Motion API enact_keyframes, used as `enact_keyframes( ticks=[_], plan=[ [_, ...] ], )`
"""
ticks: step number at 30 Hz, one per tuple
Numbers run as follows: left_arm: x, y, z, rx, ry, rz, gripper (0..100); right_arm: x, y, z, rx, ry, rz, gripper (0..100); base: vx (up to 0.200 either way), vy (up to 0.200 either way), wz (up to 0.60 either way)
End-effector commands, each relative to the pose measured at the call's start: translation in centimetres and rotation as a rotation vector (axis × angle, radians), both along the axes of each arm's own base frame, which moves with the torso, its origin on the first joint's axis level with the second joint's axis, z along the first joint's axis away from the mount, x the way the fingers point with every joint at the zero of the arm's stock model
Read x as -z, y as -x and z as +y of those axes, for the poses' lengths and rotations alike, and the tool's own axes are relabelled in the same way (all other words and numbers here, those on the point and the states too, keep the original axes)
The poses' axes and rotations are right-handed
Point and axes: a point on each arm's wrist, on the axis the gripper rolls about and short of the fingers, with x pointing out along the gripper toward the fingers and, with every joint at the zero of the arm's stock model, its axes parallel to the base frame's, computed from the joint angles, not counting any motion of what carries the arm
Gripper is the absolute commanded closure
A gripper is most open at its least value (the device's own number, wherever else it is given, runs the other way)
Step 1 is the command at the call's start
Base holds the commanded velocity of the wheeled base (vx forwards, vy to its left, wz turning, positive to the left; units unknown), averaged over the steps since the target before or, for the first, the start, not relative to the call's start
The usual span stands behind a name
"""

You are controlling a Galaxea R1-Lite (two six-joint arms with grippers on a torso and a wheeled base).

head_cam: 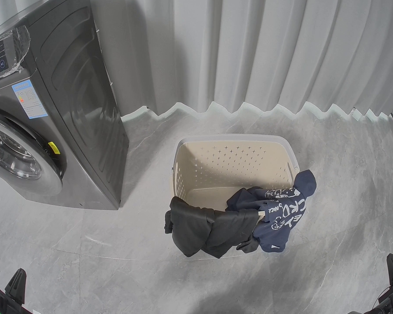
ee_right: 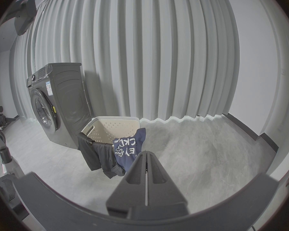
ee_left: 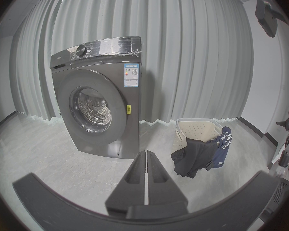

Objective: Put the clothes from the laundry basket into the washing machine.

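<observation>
The clothes hung over the near rim of the laundry basket [head_cam: 236, 141], which stood on the floor in the middle of the head view. There were two pieces: a black garment [head_cam: 205, 230] on the robot's left half of that rim and a navy printed garment [head_cam: 284, 216] on the right half and corner. Together they made a band running from 9 to 3 o'clock across the robot's front.

The left end effector [ee_left: 146, 152] and the right end effector [ee_right: 146, 152] both had their fingers pressed together and held nothing. Each sat low and well apart from the basket.

Taken in the head view, the clothes lay at about 2 o'clock from the left end effector and at about 10 o'clock from the right one. The navy garment sat nearer the right arm, almost straight ahead of its fingertips in the right wrist view, so that arm looked better placed for a first pick.

The washing machine [head_cam: 74, 110] stood at about 10 o'clock from the basket, on the left arm's side. Its round door [ee_left: 91, 109] appeared closed, so it would probably need opening before anything went in.
</observation>
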Motion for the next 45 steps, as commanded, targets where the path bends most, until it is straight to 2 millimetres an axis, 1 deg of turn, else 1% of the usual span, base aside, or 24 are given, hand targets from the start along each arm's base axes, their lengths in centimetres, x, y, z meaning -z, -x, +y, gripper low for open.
enact_keyframes(
  ticks=[1, 5, 17, 26, 38, 45],
  plan=[
    [0.48, 0.01, 0.0, -0.002, 0.0, -0.001, 100, 0.46, -0.08, 0.0, 0.0, -0.001, 0.012, 100, 0.0, 0.0, 0.0],
    [0.44, 0.02, 0.0, 0.0, 0.0, -0.002, 100, 0.46, -0.08, 0.0, 0.0, -0.001, 0.012, 100, 0.0, 0.0, 0.0],
    [0.44, 0.02, 0.0, 0.0, -0.001, -0.002, 100, 0.46, -0.08, 0.0, 0.0, -0.001, 0.012, 100, 0.0, -0.2, 0.0],
    [0.44, 0.02, 0.0, 0.0, 0.0, -0.002, 100, 0.46, -0.08, 0.0, 0.0, -0.001, 0.012, 100, 0.0, 0.0, 0.0],
    [0.44, 0.02, 0.0, 0.0, 0.0, -0.002, 100, 0.46, -0.08, 0.0, 0.0, 0.001, 0.012, 100, 0.2, 0.0, 0.0],
    [0.44, 0.02, 0.0, 0.0, 0.0, -0.002, 100, 0.46, -0.08, 0.0, 0.0, 0.001, 0.012, 100, 0.0, 0.0, 0.0]
  ],
)
